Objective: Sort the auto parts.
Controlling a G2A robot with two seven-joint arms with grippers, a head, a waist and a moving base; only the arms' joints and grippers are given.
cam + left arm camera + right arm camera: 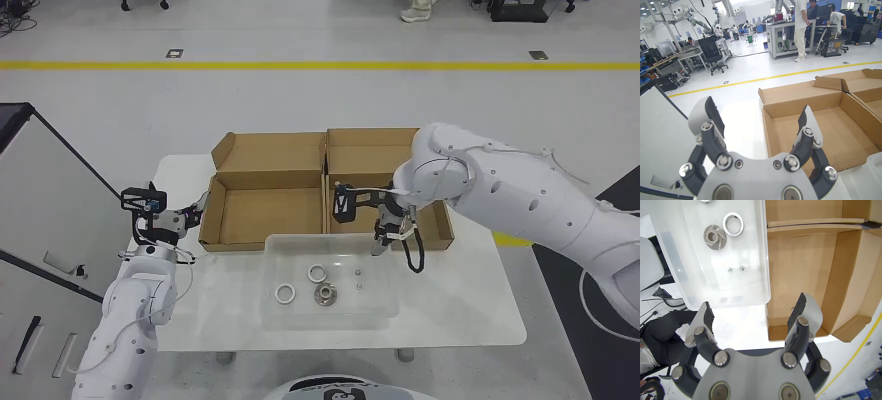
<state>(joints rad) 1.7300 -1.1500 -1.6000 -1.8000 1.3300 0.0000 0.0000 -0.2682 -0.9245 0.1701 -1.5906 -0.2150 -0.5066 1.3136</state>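
Your flanged hub [714,237] lies in the clear tray [766,256], just beside a ring [733,226], with two small bolts [728,270] apart from them. All look like hard, smooth metal, so probably dense and slippery. Pinch the hub across its raised collar and the ring across its wall. The right gripper [755,308] hangs with jaws spread where the tray's end meets a cardboard box [800,266]. The left gripper [761,115], also spread, sits beside the other box [829,132].

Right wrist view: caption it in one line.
Open right gripper beside a clear bin of metal parts and a cardboard box.
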